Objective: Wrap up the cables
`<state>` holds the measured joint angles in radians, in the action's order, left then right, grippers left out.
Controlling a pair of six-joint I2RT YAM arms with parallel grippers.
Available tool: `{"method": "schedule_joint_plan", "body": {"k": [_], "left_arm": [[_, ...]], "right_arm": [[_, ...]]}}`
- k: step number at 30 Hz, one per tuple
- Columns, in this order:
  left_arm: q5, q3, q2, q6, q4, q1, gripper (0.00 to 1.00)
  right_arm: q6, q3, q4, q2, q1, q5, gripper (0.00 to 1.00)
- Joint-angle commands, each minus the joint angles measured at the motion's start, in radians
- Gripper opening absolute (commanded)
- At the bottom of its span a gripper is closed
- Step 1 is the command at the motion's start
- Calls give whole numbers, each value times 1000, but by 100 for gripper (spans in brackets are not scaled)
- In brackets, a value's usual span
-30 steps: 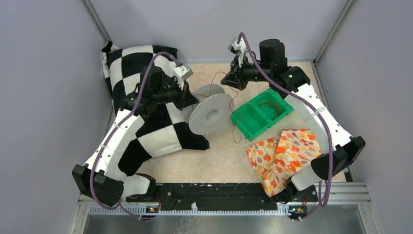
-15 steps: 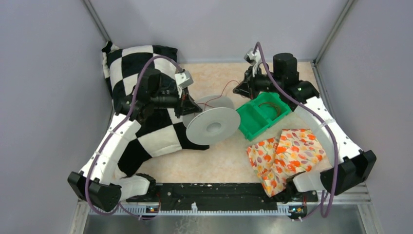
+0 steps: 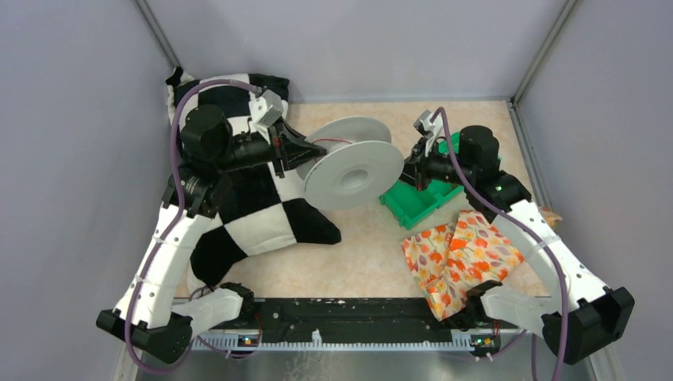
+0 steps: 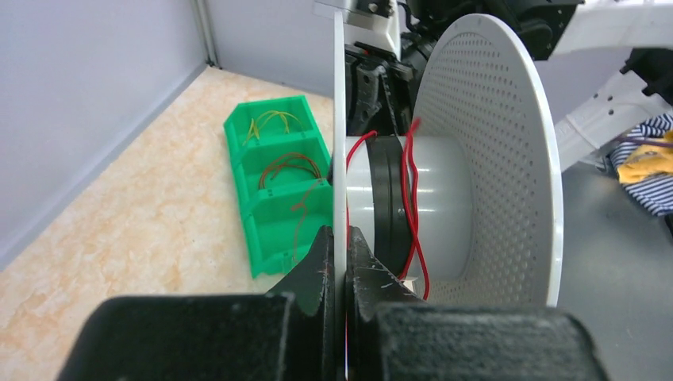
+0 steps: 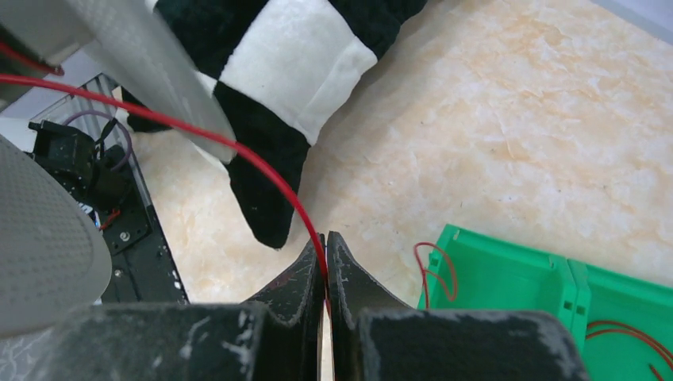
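1. Worktop (image 3: 349, 254): walled on three sides. The pillow (image 3: 254, 222) fills the left and a cloth (image 3: 460, 254) the near right, so the free room is the middle strip.
2. Spool (image 3: 353, 171) is held up off that strip, its hub exposed for winding.
3. Bin (image 3: 413, 208) sits just right of it, with spare cables (image 4: 287, 163) looped in its compartments.
4. Left pincer (image 4: 340, 238) is clamped tight on the spool's flange edge, steadying it.
5. Right pincer (image 5: 324, 242) is pinched shut on the red cable (image 5: 238, 155), which stretches across to the hub, a few turns on.
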<state>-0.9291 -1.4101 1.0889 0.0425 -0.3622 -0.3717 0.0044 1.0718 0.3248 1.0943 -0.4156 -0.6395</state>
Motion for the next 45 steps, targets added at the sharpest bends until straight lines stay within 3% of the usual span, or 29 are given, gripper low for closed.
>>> {"method": "schedule_joint_plan", "body": {"k": [1, 4, 6, 9, 13, 15, 20, 23, 27, 30, 32, 37, 45], "left_arm": [[39, -53, -12, 96, 161, 15, 0], [126, -18, -33, 151, 212, 43, 0], [112, 38, -47, 252, 325, 120, 0], [45, 93, -15, 477, 485, 238, 0], [96, 124, 25, 578, 562, 249, 0], [141, 144, 35, 615, 589, 249, 0], [267, 280, 19, 731, 744, 249, 0], [374, 331, 14, 754, 746, 249, 0], [517, 433, -27, 800, 729, 249, 0], [660, 610, -95, 879, 823, 245, 0], [727, 667, -129, 870, 804, 242, 0], [791, 658, -147, 756, 705, 215, 0], [998, 641, -198, 780, 562, 205, 0]], "right_arm": [[22, -20, -88, -54, 2, 40, 0], [42, -33, -99, -55, 2, 48, 0], [77, -66, -156, -57, 2, 52, 0], [193, -144, -323, -52, 1, 26, 0], [381, -274, -577, -53, -11, 30, 0], [418, -311, -673, -54, -71, 102, 0], [421, -273, -728, 38, -248, 255, 0], [457, -285, -826, 74, -295, 314, 0], [406, -252, -816, 119, -368, 392, 0], [420, -232, -826, 152, -387, 365, 0], [439, -217, -824, 179, -395, 329, 0], [501, -147, -842, 269, -417, 235, 0], [515, -43, -846, 409, -479, 173, 0]]}}
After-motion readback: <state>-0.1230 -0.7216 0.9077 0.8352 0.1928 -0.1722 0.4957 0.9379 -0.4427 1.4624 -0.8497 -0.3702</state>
